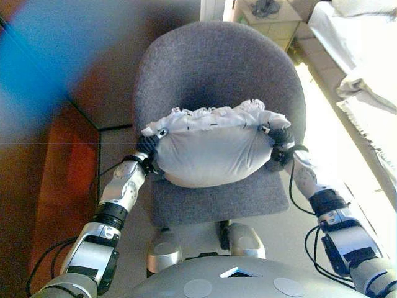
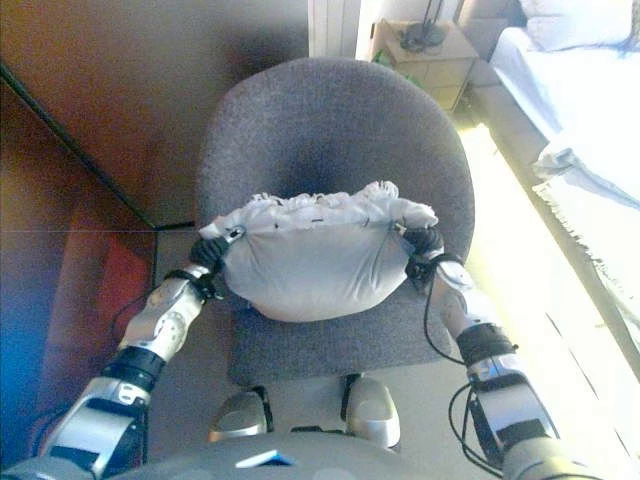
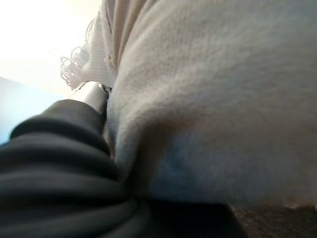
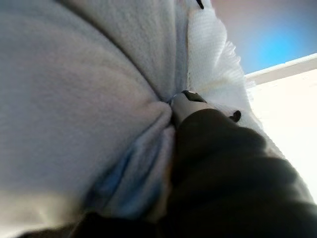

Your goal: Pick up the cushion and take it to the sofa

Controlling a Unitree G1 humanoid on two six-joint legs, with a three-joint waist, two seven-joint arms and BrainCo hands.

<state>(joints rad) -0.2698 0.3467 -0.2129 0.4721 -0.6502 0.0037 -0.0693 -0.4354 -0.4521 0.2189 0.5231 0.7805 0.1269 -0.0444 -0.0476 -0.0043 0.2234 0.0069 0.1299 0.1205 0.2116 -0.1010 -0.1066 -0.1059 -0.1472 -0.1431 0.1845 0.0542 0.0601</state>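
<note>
A pale grey cushion (image 1: pixel 211 152) with a white frilled top edge is over the seat of a grey chair (image 1: pixel 211 68), squeezed between my two hands. My left hand (image 1: pixel 147 156) clamps its left end, with a fingertip hooked over the frill. My right hand (image 1: pixel 282 146) clamps the right end the same way. In the left wrist view the cushion (image 3: pixel 223 99) fills the frame beside the hand's dark cover (image 3: pixel 59 163). In the right wrist view a finger digs into a fold of the cushion (image 4: pixel 74 99). I cannot tell whether the cushion touches the seat.
The chair's tall backrest rises just behind the cushion. A brown wooden cabinet (image 1: pixel 49 186) stands close on the left. A bed with white bedding (image 1: pixel 366 56) runs along the right, and a small nightstand (image 1: pixel 267 22) stands at the far end.
</note>
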